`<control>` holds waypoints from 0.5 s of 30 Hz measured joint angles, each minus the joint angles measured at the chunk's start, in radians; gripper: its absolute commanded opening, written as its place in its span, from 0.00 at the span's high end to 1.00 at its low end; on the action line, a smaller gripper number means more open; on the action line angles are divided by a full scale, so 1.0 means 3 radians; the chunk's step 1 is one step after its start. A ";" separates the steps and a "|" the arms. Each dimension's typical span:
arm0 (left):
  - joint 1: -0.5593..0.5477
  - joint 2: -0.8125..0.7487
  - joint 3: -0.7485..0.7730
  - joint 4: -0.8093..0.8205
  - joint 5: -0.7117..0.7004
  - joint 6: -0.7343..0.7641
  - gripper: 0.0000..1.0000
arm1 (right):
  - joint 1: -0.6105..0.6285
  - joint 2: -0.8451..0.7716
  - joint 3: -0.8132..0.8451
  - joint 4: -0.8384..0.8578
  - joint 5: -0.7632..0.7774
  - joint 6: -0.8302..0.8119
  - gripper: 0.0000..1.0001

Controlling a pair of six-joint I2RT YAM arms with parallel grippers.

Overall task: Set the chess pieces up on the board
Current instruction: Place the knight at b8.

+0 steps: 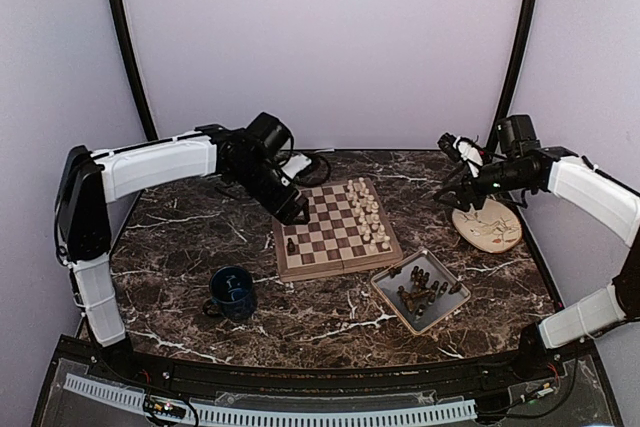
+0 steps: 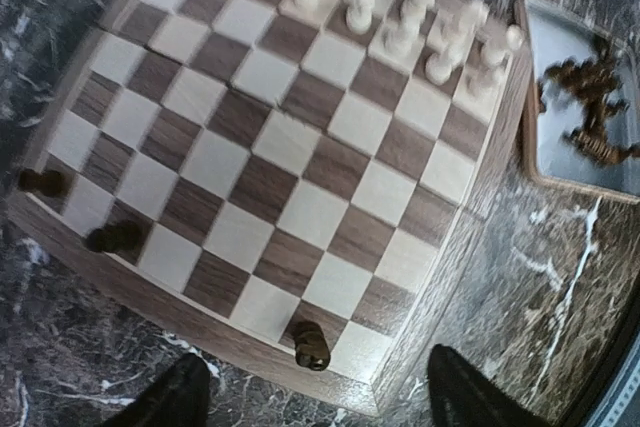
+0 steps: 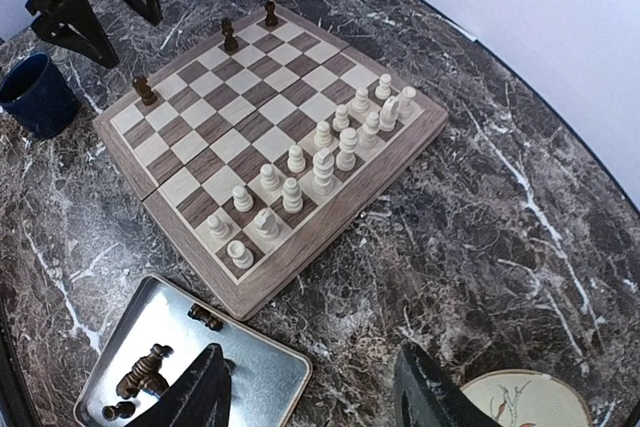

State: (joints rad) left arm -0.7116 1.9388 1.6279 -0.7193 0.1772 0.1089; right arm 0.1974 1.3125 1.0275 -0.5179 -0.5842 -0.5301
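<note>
Fingers (image 2: 175, 402) of the left end effector (image 1: 295, 212) are standing wide apart and gripping nothing, hovering over the left edge of the square wooden chessboard with light and dark checkered squares (image 3: 250, 97), which is lying at the middle of the dark veined marble surface (image 1: 180, 237). One small dark brown turned wooden chess piece (image 2: 311, 345) is standing upright on the board's edge row just ahead of those fingers, touching neither, and two more dark pieces (image 2: 115, 237) are standing along the same row. Cream-white turned wooden pieces (image 1: 368, 215) are filling the two rows on the opposite, right side. Right of the board, a grey rectangular metal tray (image 3: 260, 377) is holding the other dark pieces (image 1: 422, 289), seemingly lying in a heap, though the view is too coarse to be sure. The right end effector (image 3: 312, 357) is hanging open and empty near a round beige plate (image 1: 490, 227). A dark blue mug (image 1: 232, 292) is sitting near the board's near left corner.
</note>
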 measured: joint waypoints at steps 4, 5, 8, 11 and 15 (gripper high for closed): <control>0.0000 -0.0552 -0.0182 0.0587 -0.0089 -0.0136 0.01 | 0.0025 -0.0006 0.0352 -0.0287 0.0032 -0.0089 0.45; 0.0000 -0.0707 -0.0281 0.0749 -0.0160 -0.0175 0.01 | 0.0038 -0.0014 0.0413 -0.0345 0.0053 -0.0123 0.45; 0.0000 -0.1030 -0.0516 0.1193 -0.0373 -0.0332 0.01 | 0.0132 -0.0067 0.0488 -0.0563 0.0182 -0.0256 0.46; 0.0000 -0.1052 -0.0660 0.1570 -0.0504 -0.0390 0.01 | 0.0309 -0.0072 0.0418 -0.0671 0.0314 -0.0346 0.48; 0.0000 -0.1073 -0.1160 0.2000 -0.0587 -0.0408 0.01 | 0.0543 -0.0024 0.0164 -0.0857 0.0532 -0.0439 0.52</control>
State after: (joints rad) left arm -0.7116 1.6169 1.2800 -0.1192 0.0010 -0.0135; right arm 0.3603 1.3052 1.0767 -0.7750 -0.4248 -0.6617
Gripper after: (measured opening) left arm 0.989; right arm 0.504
